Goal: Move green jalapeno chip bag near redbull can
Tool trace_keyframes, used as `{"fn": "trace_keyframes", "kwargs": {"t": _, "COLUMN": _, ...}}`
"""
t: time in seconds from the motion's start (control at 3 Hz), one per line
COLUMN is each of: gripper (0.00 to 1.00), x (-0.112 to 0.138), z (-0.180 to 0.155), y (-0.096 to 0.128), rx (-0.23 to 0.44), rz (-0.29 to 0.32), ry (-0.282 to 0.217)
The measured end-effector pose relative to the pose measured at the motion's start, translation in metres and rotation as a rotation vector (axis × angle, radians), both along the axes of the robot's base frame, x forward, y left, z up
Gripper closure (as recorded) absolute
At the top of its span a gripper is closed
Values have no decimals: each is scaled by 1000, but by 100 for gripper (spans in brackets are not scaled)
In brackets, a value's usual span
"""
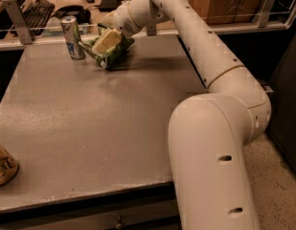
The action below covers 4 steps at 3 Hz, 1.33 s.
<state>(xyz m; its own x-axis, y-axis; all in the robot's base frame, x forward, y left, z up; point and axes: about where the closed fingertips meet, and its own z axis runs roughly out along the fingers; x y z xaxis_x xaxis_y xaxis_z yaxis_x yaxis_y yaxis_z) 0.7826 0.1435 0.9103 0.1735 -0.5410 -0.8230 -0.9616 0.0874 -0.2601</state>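
Gripper (107, 41) far left on table (90, 128), jaws open over green jalapeno chip bag (113, 57); redbull can (72, 37) just beside, to its left.

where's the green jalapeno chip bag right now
In the camera view, the green jalapeno chip bag lies near the far edge of the table, just right of the redbull can, under the gripper.

Gripper (105, 42) is open over chip bag (113, 57) beside redbull can (72, 37).
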Motion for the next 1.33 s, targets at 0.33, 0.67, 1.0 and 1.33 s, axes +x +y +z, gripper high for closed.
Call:
{"fn": "trace_keyframes", "kwargs": {"t": 0.33, "gripper": 0, "x": -5, "z": 9, "y": -2, "rx": 9, "rz": 11, "ry": -14}}
{"fn": "trace_keyframes", "kwargs": {"t": 0.67, "gripper": 0, "x": -22, "z": 37, "y": -28, "rx": 36, "rz": 20, "ry": -40}}
{"fn": "trace_keyframes", "kwargs": {"t": 1.0, "gripper": 0, "x": -38, "z": 60, "y": -57, "rx": 48, "rz": 16, "ry": -57}}
{"fn": "trace_keyframes", "kwargs": {"t": 1.33, "gripper": 0, "x": -54, "z": 81, "y": -94, "rx": 73, "rz": -12, "ry": -64}}
